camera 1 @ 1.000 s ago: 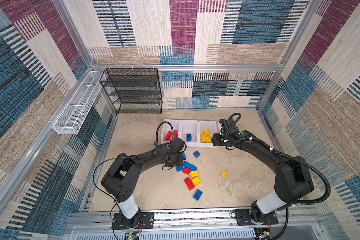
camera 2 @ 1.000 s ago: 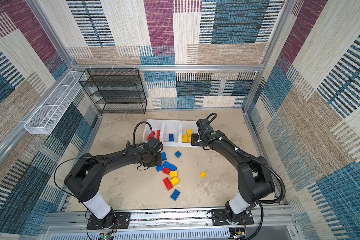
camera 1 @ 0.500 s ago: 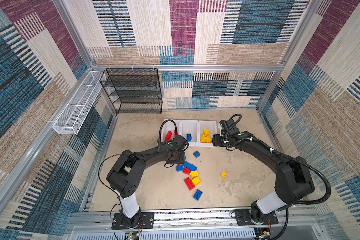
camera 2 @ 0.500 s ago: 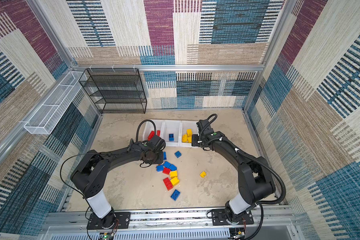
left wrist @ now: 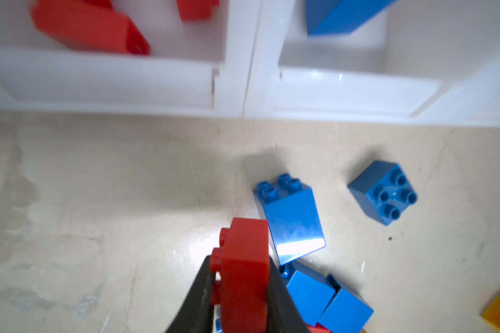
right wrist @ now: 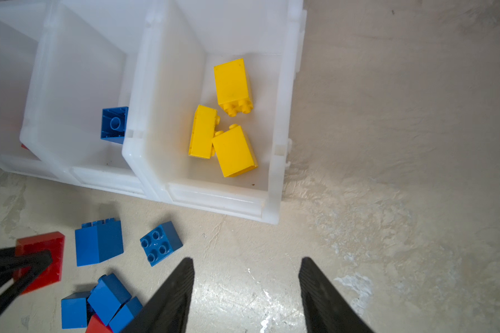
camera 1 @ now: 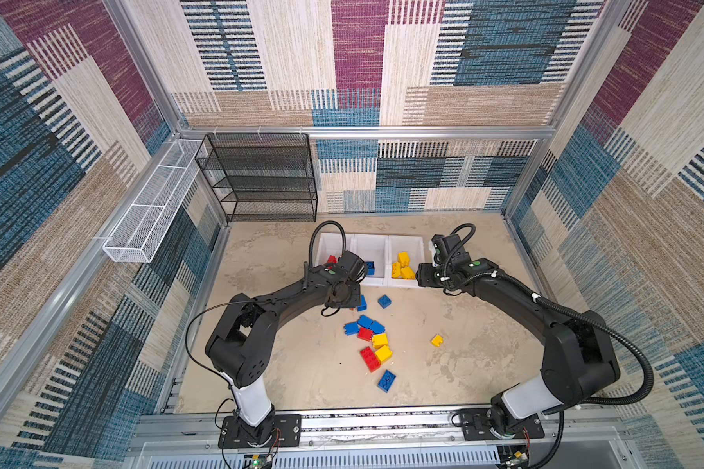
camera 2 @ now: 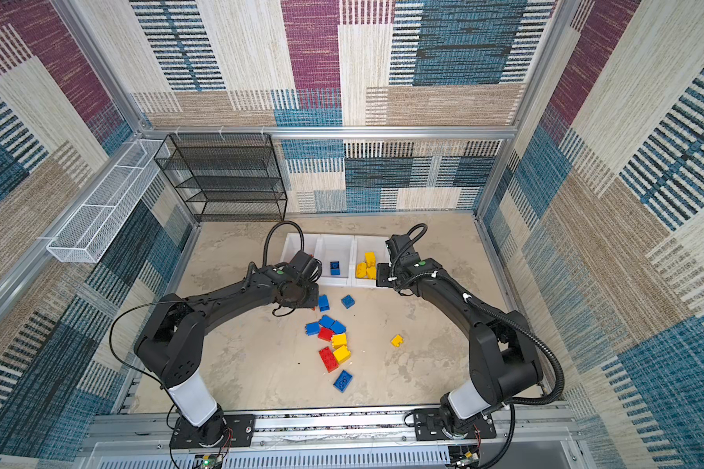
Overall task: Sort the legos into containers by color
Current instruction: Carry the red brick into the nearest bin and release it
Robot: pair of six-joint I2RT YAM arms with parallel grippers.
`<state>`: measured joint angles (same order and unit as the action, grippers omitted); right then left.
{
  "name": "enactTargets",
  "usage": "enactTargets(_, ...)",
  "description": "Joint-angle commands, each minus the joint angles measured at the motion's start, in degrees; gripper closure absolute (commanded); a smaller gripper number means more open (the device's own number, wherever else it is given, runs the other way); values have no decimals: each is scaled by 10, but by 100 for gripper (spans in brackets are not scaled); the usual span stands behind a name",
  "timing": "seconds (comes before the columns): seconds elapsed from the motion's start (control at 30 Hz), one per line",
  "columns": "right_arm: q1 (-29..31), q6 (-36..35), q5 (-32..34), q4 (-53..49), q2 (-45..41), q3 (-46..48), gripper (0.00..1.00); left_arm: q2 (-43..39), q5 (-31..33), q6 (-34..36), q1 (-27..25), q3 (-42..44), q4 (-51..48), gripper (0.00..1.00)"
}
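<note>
1. Right now my left claw (left wrist: 239,262) is clenched on a red brick (left wrist: 247,239), studs facing sideways. The brick is just in front of the row of three white bins (left wrist: 234,86), at the edge of the loose pile (camera 1: 372,341). I cannot tell whether it has cleared the table (left wrist: 98,201).
2. Much of the red brick sticks out past the fingertips. It could pivot or slip free on the way to a bin.
3. A blue brick (left wrist: 292,222) lies on its side, close to but not touching the red one. Lifting at an angle could drag or topple it.
4. The left bin (left wrist: 98,83) holds red bricks, and the middle bin (left wrist: 344,92), holding a blue one, touches it. A release slightly off to that side would put red among blue. A low carry could catch the front wall.
5. My right claw (right wrist: 246,261) is released and empty, hovering over bare table in front of the right bin (right wrist: 220,199), which holds three yellow bricks (right wrist: 231,86). Both arms are near the pile, so reaching in together risks a collision.
</note>
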<state>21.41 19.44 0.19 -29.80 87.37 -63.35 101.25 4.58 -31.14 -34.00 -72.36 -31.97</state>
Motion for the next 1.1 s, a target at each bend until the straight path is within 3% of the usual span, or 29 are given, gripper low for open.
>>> enactTargets(0.0,0,3,9,6,-9,2,39,0,20,59,31,-48,-19,81)
enactTargets(0.23,1,8,5,1,-24,9,40,83,18,124,101,-191,-55,80)
enactTargets(0.5,1,13,8,-7,-43,19,40,180,-4,142,119,-310,-90,79)
enactTargets(0.6,2,13,6,-11,-45,18,38,190,-2,140,120,-316,-90,73)
enactTargets(0.8,1,18,13,-15,-69,30,35,181,-2,127,121,-301,-92,51)
enactTargets(1.07,2,18,9,-16,-78,29,35,130,-10,120,121,-267,-75,44)
